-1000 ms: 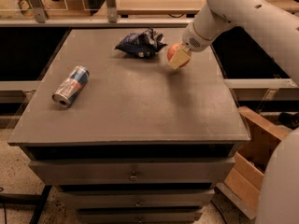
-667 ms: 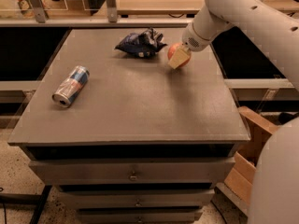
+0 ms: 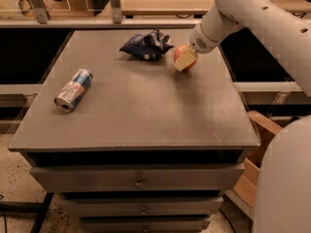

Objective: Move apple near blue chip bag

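The red-orange apple (image 3: 179, 53) is at the far right of the grey table top (image 3: 146, 110), low over or on the surface. My gripper (image 3: 184, 58) is opening around it. One beige finger (image 3: 185, 60) covers the apple's front, and the other finger is hidden behind it. The crumpled navy-blue chip bag (image 3: 146, 44) lies just left of the apple, with a small gap between them. My white arm (image 3: 252, 13) comes in from the upper right.
A silver-blue-red drink can (image 3: 74, 89) lies on its side at the table's left. Drawers (image 3: 138, 178) are below the table front. A cardboard box (image 3: 255, 154) stands on the floor at the right. A shelf rail (image 3: 97, 23) runs behind the table.
My gripper was shut and is now opening. The gripper and apple stay beside the chip bag, and a little more of the apple's red side shows now.
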